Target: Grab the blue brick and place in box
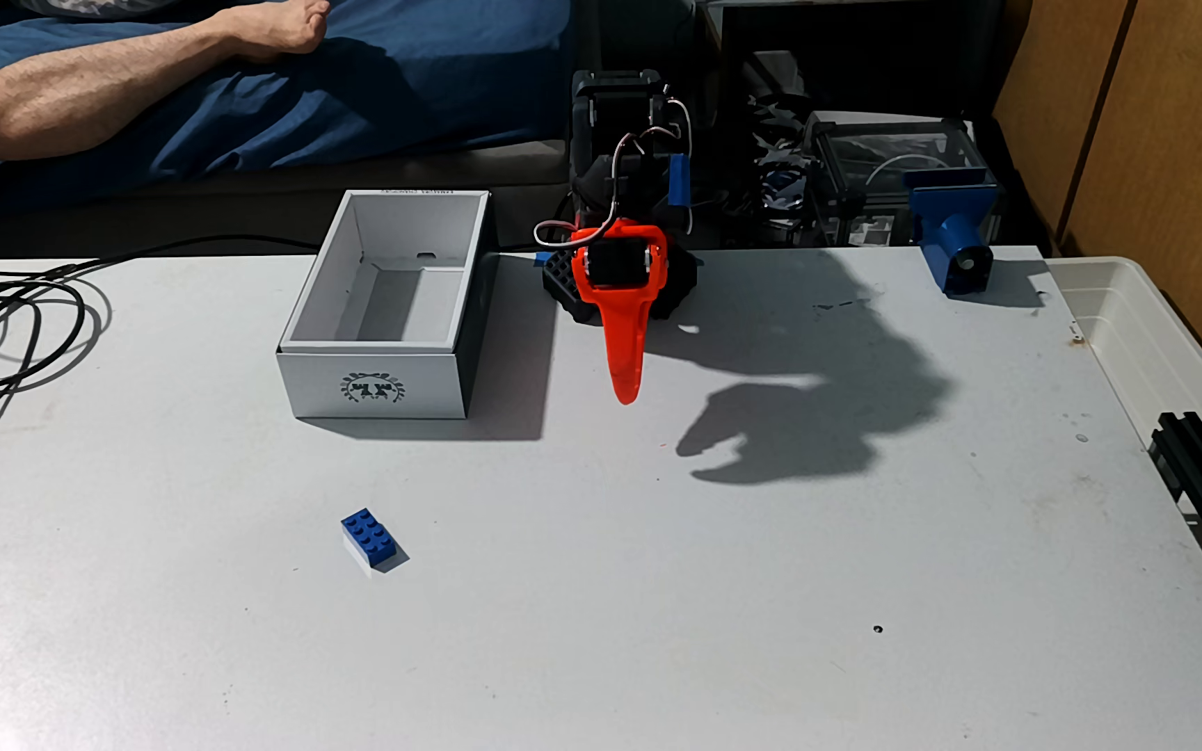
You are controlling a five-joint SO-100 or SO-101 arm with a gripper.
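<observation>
One blue brick [370, 539], small, studded two-by-four, lying flat and studs-up on the white table [656, 614], skewed to the table's edges, well out in front of the gripper [625, 393] and off to its left as the fixed view shows it. Judged hard plastic, very light, stiff, smooth-sided and a little slippery; likely best taken across the two long flanks, fingers turned to match its skew, since the short ends give less bearing.

One gripper, orange, hanging tip-down near the arm's base, carrying nothing; from this head-on angle the fingers read as a single blade, so I cannot tell whether they are spread or closed.

One box [374, 386], white card, open-topped, emblem on its near short side, standing just left of the gripper in the fixed view, apparently bare inside. Its near wall lies between brick and interior, so the brick would need lifting over the rim.

One coil of black cable [13, 332], farther left, clear of the likely path.

One blue cylindrical mount [956, 242], far right. One translucent tub [1154, 332] beyond it.

One person's leg [99, 94] on blue bedding behind the table.
</observation>
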